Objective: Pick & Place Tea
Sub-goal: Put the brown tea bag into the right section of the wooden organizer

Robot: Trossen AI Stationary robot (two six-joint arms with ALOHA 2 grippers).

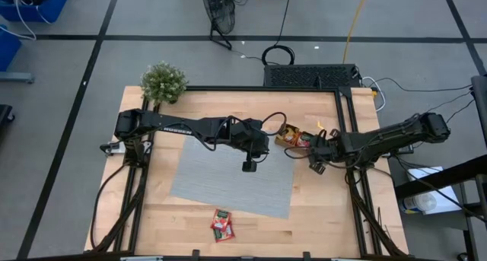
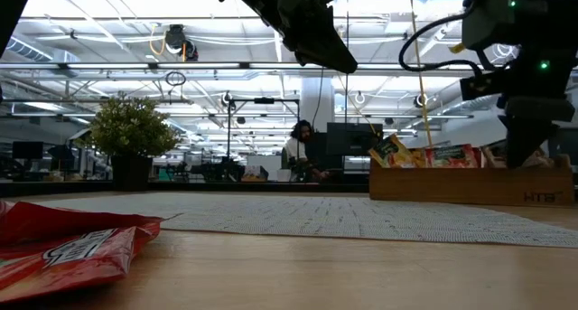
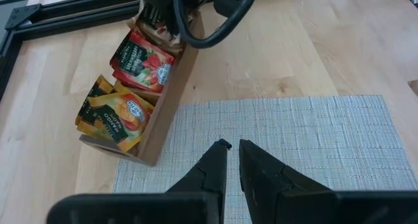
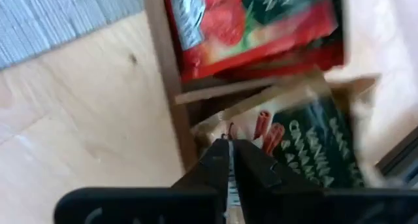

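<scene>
A brown wooden tray [image 1: 293, 137] at the right of the grey mat [image 1: 228, 177] holds upright tea sachets: red ones [image 3: 140, 61], orange-yellow ones [image 3: 114, 113], and a pale one with dark green [image 4: 307, 139]. Two red sachets [image 1: 222, 224] lie flat on the table near its front edge. My right gripper [image 4: 228, 142] points steeply down into the tray, shut on the pale sachet. My left gripper [image 3: 232, 147] hangs slightly open above the mat's far right part with nothing between its fingers. My right gripper pinches the pale sachet at its pale upper edge [image 4: 251, 129], near one corner. The fingers come from above, slanting in from the table's right side. The sachet stands tilted, its lower part still inside the tray. The fingertips hide how much of the edge is between them.
A potted plant [image 1: 163, 82] stands at the table's far left corner. A black frame rail [image 1: 346, 124] runs along the table's right side just behind the tray. Bare wood [image 1: 335, 215] shows to the right of the mat.
</scene>
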